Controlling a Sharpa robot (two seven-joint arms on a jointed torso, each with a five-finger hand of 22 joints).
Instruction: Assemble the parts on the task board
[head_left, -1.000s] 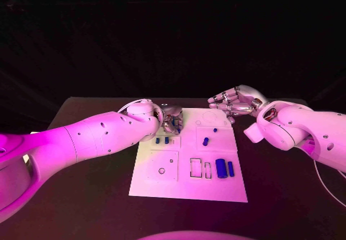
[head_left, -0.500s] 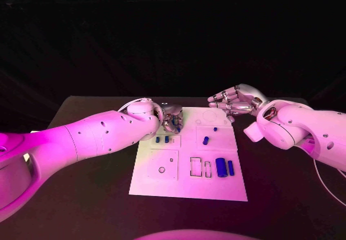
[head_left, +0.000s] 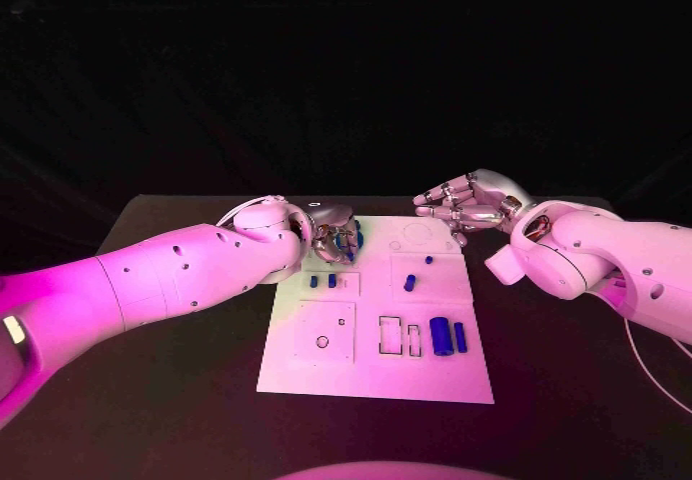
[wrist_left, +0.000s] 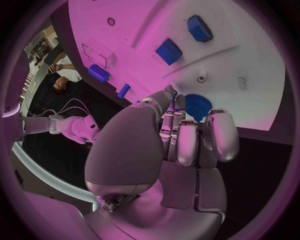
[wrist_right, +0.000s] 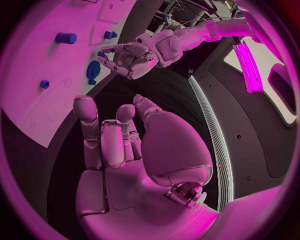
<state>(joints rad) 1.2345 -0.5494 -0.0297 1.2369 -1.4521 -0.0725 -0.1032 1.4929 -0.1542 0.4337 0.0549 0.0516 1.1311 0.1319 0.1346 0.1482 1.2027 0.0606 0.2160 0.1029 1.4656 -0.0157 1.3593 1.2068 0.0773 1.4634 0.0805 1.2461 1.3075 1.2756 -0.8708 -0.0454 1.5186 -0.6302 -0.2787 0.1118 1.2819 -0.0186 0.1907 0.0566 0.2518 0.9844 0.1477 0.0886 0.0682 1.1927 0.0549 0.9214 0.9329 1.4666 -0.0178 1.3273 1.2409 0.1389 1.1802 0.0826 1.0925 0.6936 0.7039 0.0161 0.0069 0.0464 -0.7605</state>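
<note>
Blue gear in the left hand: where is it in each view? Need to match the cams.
Head view: the blue gear sits in the left hand, over the task board's far left corner.
Left wrist view: gear at the fingertips, just above the board.
Right wrist view: gear beside the left hand, over the board's edge.
Shared landmark: the left hand itself.
</note>
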